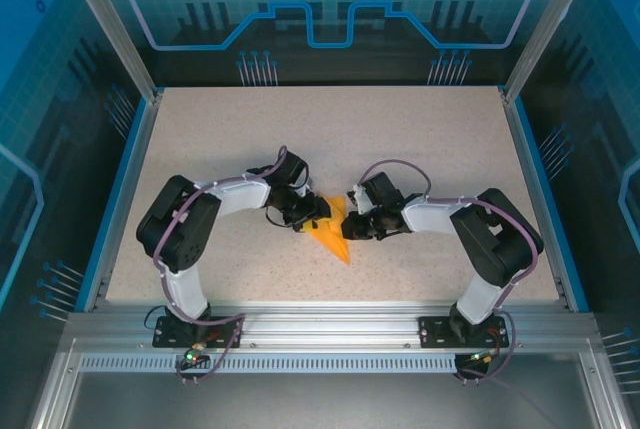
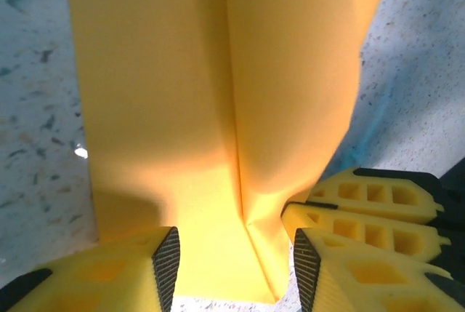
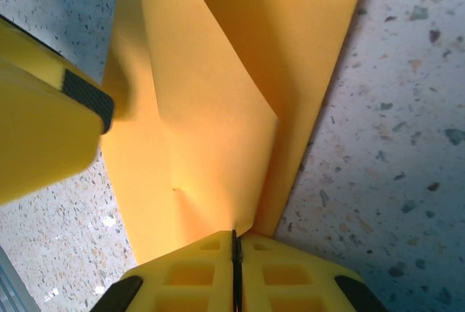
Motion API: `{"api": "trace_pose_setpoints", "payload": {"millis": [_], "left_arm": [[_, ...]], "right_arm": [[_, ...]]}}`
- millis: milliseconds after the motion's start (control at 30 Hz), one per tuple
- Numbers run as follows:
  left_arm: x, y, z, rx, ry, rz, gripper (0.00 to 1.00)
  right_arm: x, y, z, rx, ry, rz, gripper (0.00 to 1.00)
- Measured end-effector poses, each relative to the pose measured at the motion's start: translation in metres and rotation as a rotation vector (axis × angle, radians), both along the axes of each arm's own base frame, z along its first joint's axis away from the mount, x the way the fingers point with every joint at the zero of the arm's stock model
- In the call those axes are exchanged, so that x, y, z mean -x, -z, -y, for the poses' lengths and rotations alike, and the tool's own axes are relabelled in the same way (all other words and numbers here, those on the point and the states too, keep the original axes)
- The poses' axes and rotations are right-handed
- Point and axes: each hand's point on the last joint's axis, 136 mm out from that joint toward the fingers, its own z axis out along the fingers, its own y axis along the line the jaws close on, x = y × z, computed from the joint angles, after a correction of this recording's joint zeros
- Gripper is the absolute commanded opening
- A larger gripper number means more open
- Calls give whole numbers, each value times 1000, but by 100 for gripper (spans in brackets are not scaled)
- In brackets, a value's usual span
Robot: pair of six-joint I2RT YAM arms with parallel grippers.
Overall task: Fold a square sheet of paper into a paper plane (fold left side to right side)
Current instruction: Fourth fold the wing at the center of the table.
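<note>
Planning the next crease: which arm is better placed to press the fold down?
Likely left. The left gripper stands open astride the orange paper at its crease, free to press; the right gripper is shut on it, busy holding.

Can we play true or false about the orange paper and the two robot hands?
1. The right gripper is pinched shut on the thin orange folded paper. True.
2. The left gripper is squeezed shut as well. False: its fingers stand apart, with the paper lying between them.
3. The paper is a flat square with no folds. False: it has creases, and in the top view it narrows to a point towards the arms' bases.
4. Both grippers meet at the paper, near the middle of the speckled table. True.
</note>
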Motion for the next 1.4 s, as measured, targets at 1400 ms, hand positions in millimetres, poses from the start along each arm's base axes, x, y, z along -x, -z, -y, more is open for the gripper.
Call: {"api": "trace_pose_setpoints", "payload": {"millis": [1400], "left_arm": [[-28, 17, 33, 37, 130, 61, 9]], "right_arm": [[1, 0, 0, 41, -17, -32, 8]]}}
